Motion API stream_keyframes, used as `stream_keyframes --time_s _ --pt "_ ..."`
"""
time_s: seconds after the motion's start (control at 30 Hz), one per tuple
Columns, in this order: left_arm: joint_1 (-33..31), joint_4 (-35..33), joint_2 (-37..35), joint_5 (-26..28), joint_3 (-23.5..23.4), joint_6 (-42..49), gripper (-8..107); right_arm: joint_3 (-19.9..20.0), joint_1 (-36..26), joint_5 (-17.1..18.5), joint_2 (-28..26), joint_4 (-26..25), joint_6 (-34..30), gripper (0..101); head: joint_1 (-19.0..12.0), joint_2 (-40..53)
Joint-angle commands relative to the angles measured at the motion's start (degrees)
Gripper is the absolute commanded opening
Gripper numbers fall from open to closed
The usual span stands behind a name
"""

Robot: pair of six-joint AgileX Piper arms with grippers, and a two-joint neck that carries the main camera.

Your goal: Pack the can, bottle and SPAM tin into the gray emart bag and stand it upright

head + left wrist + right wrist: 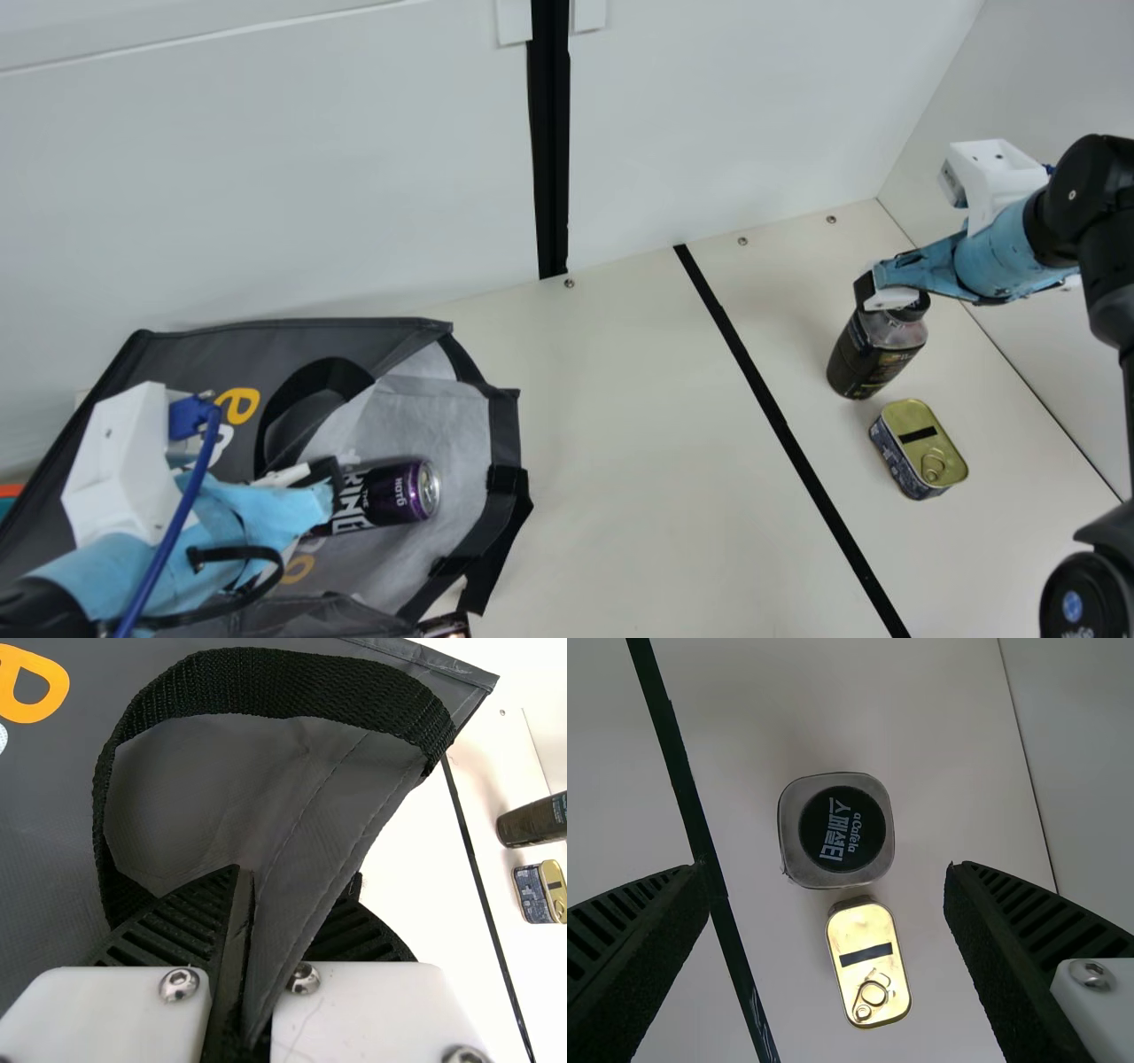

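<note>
Gray emart bag: on its side on the tabletop, mouth facing the bottle; your left tool clenched on its edge fabric. Your right tool: released, fingers spread above the bottle, well apart from the bag. Hazards, in your operator's judgement: one, the bottle toppling, should the fingers descend off-centre; two, the SPAM tin nudged, being just beside the bottle; three, the can rolling from the bag, should you slacken or tug its edge. Can: purple-black, pale lettering, silver lid end, lying within the bag's mouth. Bottle: dark label, black cap, upright, well outside the mouth. Tin: gold lid, pull ring, black strip, patterned blue-gray side, likewise outside.
</note>
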Motion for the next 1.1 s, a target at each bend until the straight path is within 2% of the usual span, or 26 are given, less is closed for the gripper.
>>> stream_keyframes --time_s 0.0,0.97,1.07 --pt "0.0 0.0 0.0 0.0 0.0 0.0 -8 -0.1 -0.1 0.1 0.6 0.2 -0.1 95 -1.3 0.0" --pt "0.0 0.0 0.0 0.0 0.0 0.0 -8 -3.9 0.3 0.1 8.8 1.1 -0.8 95 -1.3 0.0" --pt "0.0 0.0 0.0 0.0 0.0 0.0 -8 -4.0 0.4 0.1 9.2 1.0 -0.7 75 -1.3 0.0"
